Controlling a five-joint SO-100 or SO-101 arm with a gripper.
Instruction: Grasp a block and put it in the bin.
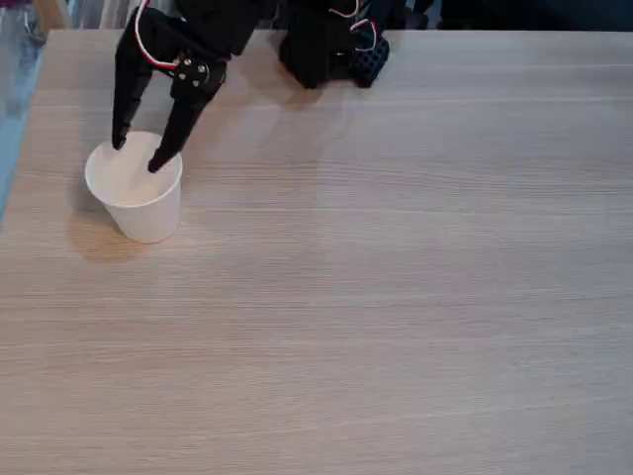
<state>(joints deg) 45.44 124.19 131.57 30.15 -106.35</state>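
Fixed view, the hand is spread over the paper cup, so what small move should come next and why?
Probably lift the hand straight up and clear of the cup. Its fingers stand apart over the rim with nothing visible between them, and no block is seen on the table, so the drop seems done, though the cup's inside cannot be made out.

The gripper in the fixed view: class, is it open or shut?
Open. The gripper has its two black fingers spread apart, tips over the rim of the upright paper cup.

Black arm reaching from top edge, pincer (137, 156) pointing down, its 2 fingers spread apart
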